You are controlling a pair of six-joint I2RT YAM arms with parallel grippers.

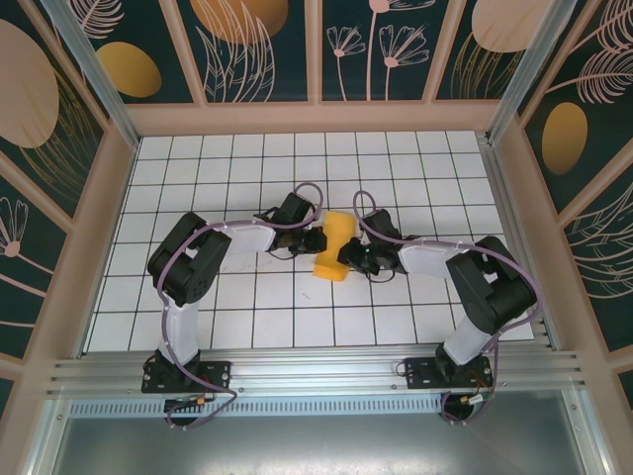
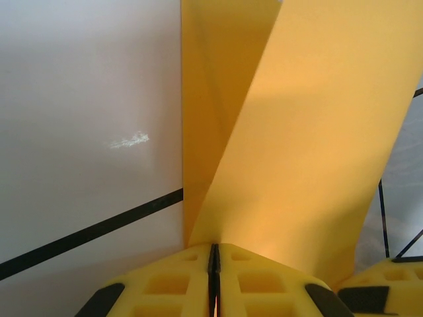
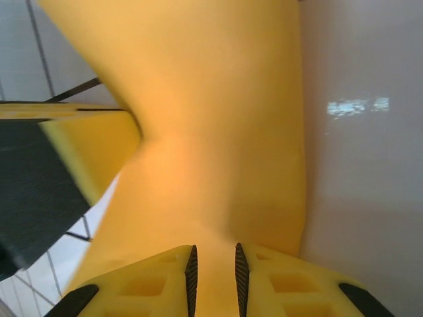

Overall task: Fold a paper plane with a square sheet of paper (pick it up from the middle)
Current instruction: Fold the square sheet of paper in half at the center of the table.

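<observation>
My left claw point(image 2: 213, 256) is narrowed to a pinch and my right claw is part open on the thin, orange-yellow folded sheet of paper point(image 1: 333, 247), at the centre of the white tiled table point(image 1: 247, 327). The sheet's long axis runs near to far. I hold its left flank only, both arms equally close.

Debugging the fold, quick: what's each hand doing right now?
Left hand: closed, pinching the paper.
Right hand: part open over the same paper.

Orange-yellow square sheet of paper point(image 1: 329, 259), folded narrow, creased lengthwise
</observation>
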